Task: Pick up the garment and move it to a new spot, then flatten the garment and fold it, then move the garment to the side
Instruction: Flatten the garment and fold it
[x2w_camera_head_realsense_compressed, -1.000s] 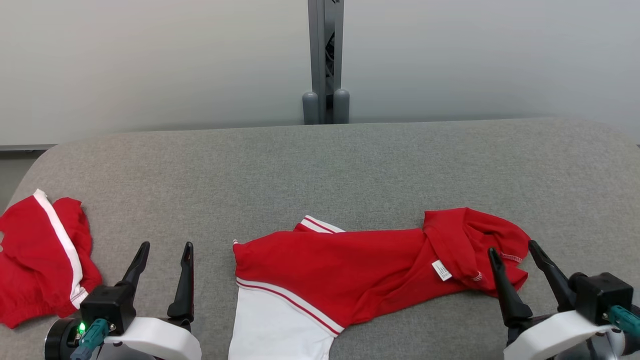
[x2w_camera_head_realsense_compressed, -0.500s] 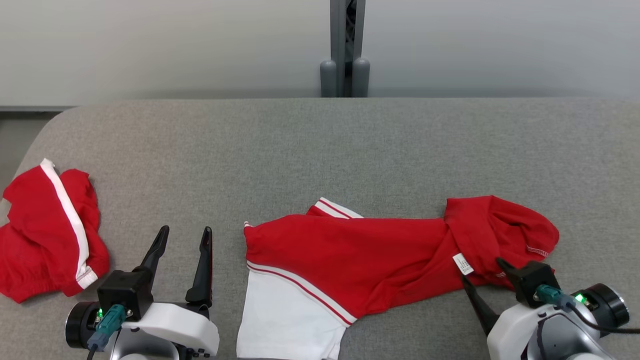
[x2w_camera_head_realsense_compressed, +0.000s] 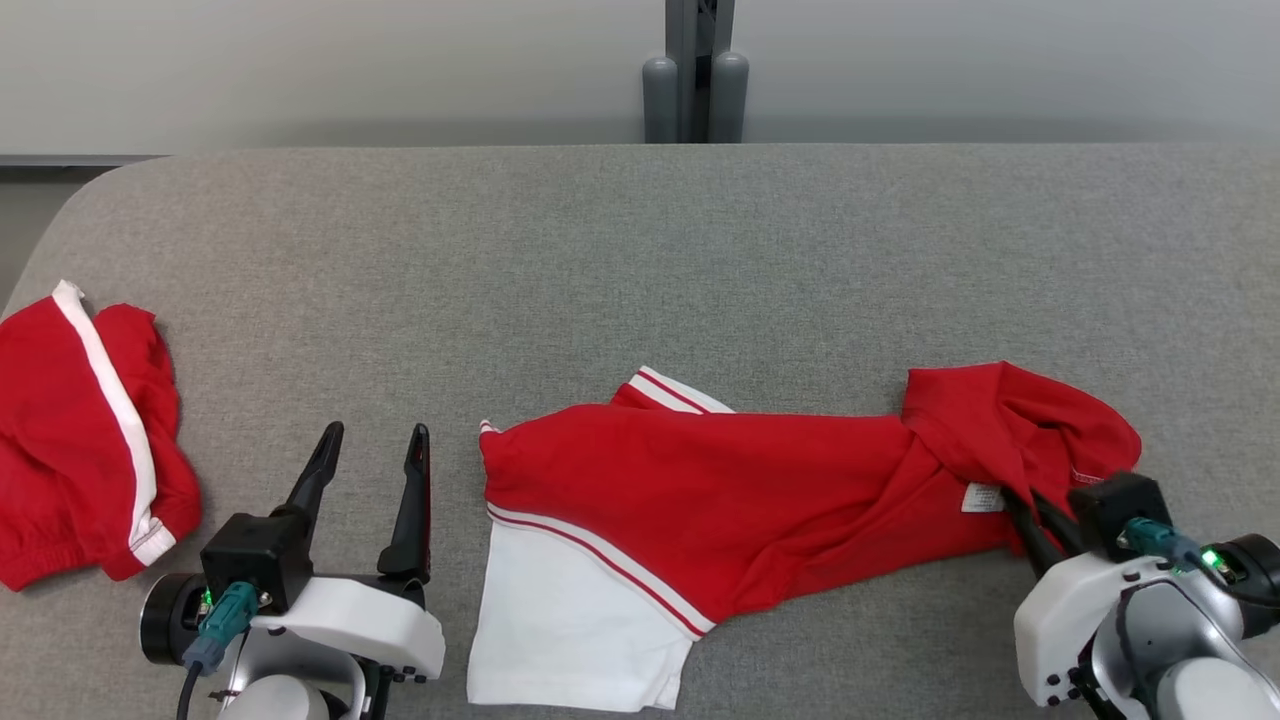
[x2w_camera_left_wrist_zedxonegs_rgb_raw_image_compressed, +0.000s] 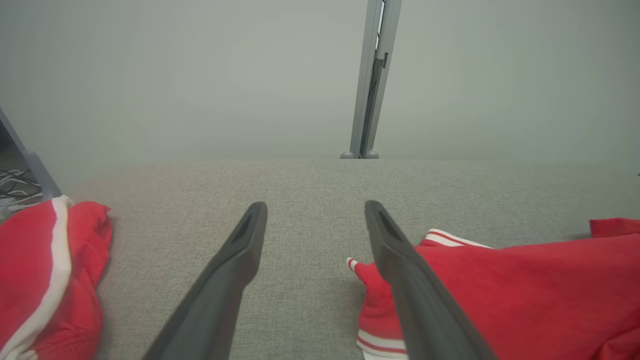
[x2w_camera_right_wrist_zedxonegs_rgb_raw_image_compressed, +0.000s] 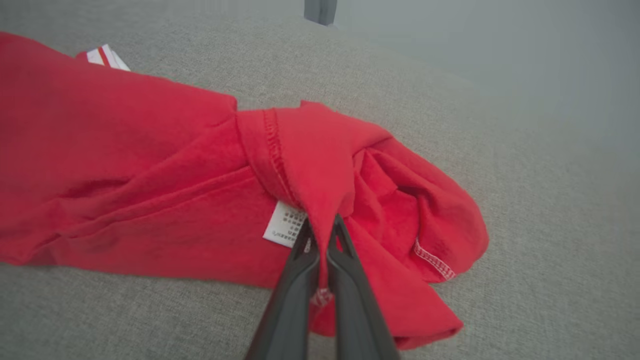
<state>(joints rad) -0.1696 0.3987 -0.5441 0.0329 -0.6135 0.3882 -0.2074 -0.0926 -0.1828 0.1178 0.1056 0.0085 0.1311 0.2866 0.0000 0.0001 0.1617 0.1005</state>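
Observation:
The garment (x2w_camera_head_realsense_compressed: 760, 500) is a red top with white panels and red-white trim, lying crumpled across the grey table (x2w_camera_head_realsense_compressed: 640, 260) from the middle to the right. In the right wrist view the garment (x2w_camera_right_wrist_zedxonegs_rgb_raw_image_compressed: 150, 170) shows a white label beside the fingers. My right gripper (x2w_camera_head_realsense_compressed: 1025, 505) is shut on a fold of the red cloth at its right end, and up close the right gripper (x2w_camera_right_wrist_zedxonegs_rgb_raw_image_compressed: 322, 227) pinches a raised ridge of fabric. My left gripper (x2w_camera_head_realsense_compressed: 372, 455) stands open just left of the garment's left edge, nothing between its fingers; the left gripper (x2w_camera_left_wrist_zedxonegs_rgb_raw_image_compressed: 315, 220) hovers over bare table.
A second red garment (x2w_camera_head_realsense_compressed: 85, 440) with a white stripe lies bunched at the table's left edge. A grey post (x2w_camera_head_realsense_compressed: 695, 70) rises behind the table's far edge against a pale wall. The far half of the table is bare grey fabric.
My right gripper went from open beside the garment's right end to shut on a fold of it. The head camera tilted down, shifting the whole picture. The left gripper stays open.

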